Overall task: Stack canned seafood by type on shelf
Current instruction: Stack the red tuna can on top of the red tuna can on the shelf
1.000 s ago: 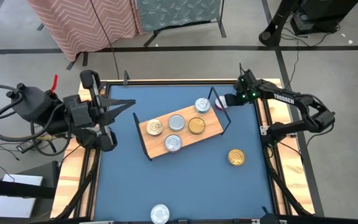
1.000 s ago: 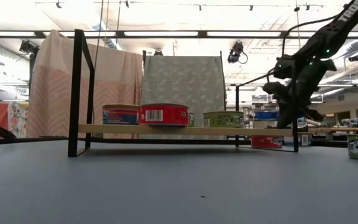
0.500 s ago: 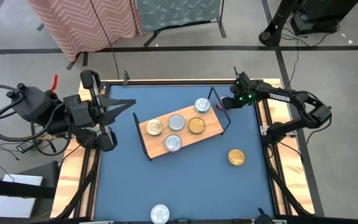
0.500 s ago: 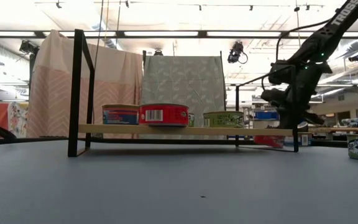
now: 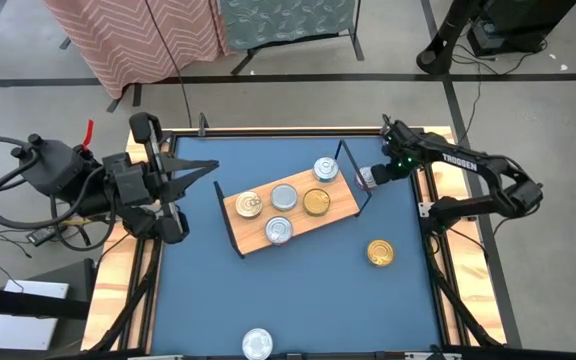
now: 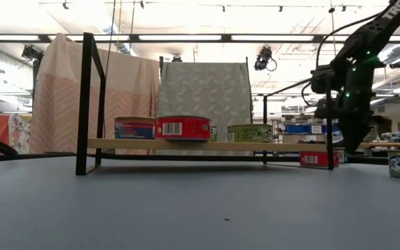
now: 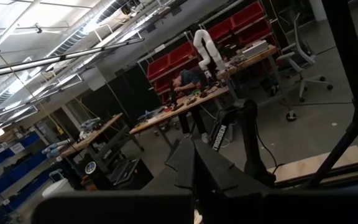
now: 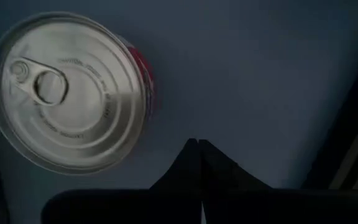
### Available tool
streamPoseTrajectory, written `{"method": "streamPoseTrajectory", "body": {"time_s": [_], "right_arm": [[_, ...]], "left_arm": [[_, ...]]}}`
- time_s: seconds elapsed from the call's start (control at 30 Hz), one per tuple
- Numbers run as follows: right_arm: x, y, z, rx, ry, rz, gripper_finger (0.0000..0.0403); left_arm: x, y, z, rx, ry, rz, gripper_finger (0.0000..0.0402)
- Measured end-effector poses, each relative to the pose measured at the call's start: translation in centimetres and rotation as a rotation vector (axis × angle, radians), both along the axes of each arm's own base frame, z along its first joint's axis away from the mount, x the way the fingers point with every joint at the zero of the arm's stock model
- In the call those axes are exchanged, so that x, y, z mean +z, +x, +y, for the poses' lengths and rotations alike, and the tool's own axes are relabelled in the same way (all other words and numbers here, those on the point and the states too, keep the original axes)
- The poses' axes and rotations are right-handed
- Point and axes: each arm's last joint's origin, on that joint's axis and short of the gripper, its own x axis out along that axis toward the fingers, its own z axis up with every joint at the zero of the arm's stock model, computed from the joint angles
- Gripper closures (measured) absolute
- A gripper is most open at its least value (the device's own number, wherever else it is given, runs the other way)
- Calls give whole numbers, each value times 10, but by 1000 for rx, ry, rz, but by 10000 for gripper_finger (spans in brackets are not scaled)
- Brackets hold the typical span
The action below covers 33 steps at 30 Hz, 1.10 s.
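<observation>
The light-wood shelf [image 5: 340, 205] stands in the middle of the blue table, with several silver-lidded and gold-lidded cans resting flat on it. In the low view they show a blue label [image 6: 135, 128], a red one [image 6: 182, 128] and a green one [image 6: 250, 132]. A silver-lidded can with a red side [image 5: 364, 178] [image 8: 67, 93] sits on the table by the shelf's right end. My right gripper [image 5: 376, 177] [image 8: 197, 146] points down, shut, just beside that can with a gap of table between them. My left gripper [image 5: 213, 167] hangs shut and level over the table's left side.
A gold-lidded can [image 5: 380, 253] lies on the table near the right side, and a silver one [image 5: 257, 343] sits at the near edge. The shelf's black wire end frame [image 5: 353, 180] stands close to my right gripper. The table's wooden rim [image 5: 438, 190] runs just beyond it.
My right gripper has tipped from a slant to pointing almost straight down and has shifted a little toward the table's right and near edges, staying shut. The red-sided can by the shelf's right end has slid slightly toward the right edge and now shows beside the gripper.
</observation>
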Motion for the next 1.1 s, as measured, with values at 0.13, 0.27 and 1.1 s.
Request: {"method": "streamPoseTrajectory", "body": {"time_s": [0.13,0.27,1.1], "right_arm": [[5,-2,0,-14,-31,-29,403],[12,-1,2,-9,-18,-130,403],[-5,15,-5,39,24,-115,403]], "left_arm": [[0,0,0,0,1,2,396],[0,0,0,0,1,2,396],[0,-1,-2,-12,-27,-7,396]]}}
